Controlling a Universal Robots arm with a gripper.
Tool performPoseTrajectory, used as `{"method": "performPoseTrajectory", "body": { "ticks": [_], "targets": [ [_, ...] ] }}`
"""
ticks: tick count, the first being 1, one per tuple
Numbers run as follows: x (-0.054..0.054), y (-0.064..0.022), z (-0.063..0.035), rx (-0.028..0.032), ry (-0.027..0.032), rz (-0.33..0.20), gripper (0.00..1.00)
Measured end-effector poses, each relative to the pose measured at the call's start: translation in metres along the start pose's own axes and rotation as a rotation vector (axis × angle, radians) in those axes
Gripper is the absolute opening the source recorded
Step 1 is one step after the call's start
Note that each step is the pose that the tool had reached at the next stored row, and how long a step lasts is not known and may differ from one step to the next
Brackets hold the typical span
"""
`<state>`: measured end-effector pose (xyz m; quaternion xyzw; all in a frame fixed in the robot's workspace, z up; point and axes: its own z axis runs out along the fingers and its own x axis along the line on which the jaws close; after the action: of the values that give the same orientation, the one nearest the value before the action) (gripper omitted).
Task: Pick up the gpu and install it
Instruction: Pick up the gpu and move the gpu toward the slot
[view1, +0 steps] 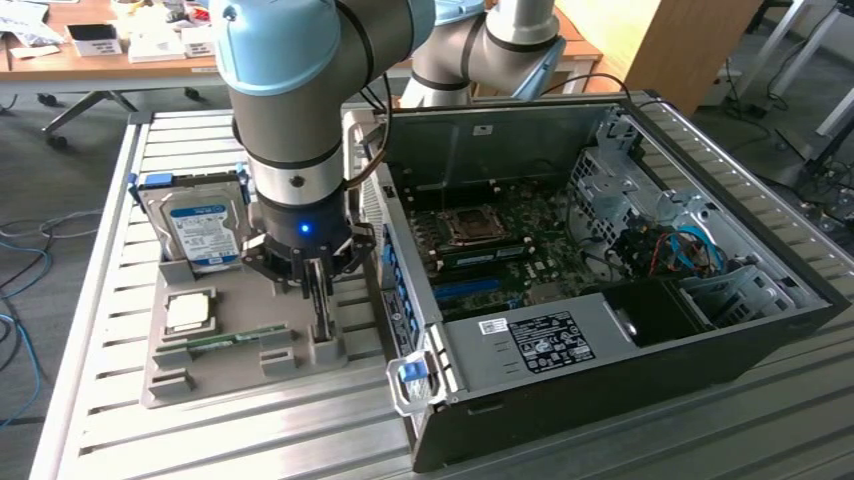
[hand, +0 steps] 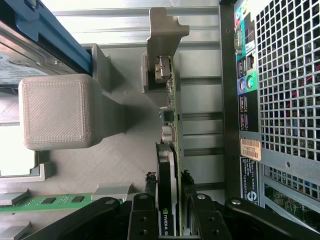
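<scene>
Silver arm (view1: 296, 160), light-blue caps (view1: 287, 45), black end effector (view1: 318, 288)

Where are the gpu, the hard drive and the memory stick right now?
gpu (hand: 165, 170): wrist view, on its black fan housing, seen edge-on.
hard drive (view1: 200, 232): exterior view, on its blue-white label.
memory stick (view1: 238, 337): exterior view, on the middle of the green strip.
</scene>
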<state>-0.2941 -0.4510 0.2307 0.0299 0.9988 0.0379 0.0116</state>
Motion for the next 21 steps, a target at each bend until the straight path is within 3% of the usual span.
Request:
{"method": "performPoseTrajectory", "body": {
  "ticks": [5,7,21],
  "targets": [
    [0.0000,0.0000,0.0000,0.0000,0.0000,0.000,0.33],
    [0.0000,0.0000,0.0000,0.0001,0.0000,0.000,0.27],
    [0.0000,0.0000,0.0000,0.0000,0.0002,-0.003,0.27]
  ]
}}
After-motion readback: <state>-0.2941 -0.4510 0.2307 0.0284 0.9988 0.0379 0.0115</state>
